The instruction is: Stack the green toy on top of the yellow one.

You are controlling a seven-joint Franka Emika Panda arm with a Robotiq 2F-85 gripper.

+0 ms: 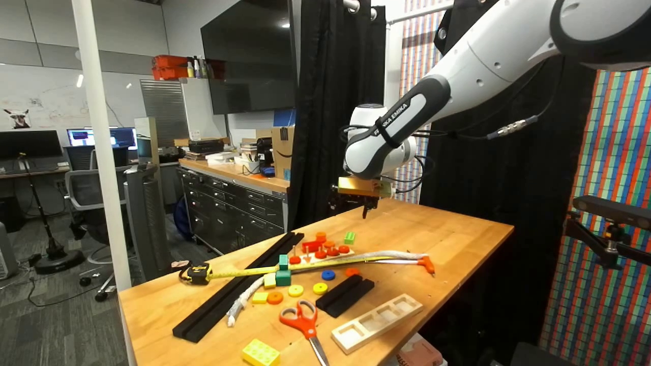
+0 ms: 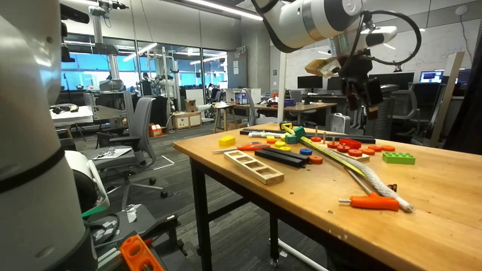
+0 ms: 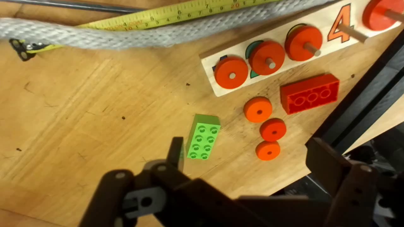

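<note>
Claw (image 3: 244,149) empty, jaws well apart, above tan wooden worktop (image 3: 75,104); cuboid green plastic block (image 3: 203,138) lies below, nearer one fingertip (image 3: 175,150). Best to centre over it, turn slightly to square on its long sides, descend straight. Round orange-red discs (image 3: 271,128), material unclear, sit near, a worktop edge past them; more moving room seems opposite. Farthest, near the worktop's left corner in an exterior view: cuboid yellow plastic block (image 2: 227,140).

white arm (image 1: 488,57), black trim (image 1: 440,87) | FRANKA EMIKA lettering (image 1: 392,118) | black looped cable (image 2: 419,37) | black hand (image 2: 362,108)
</note>
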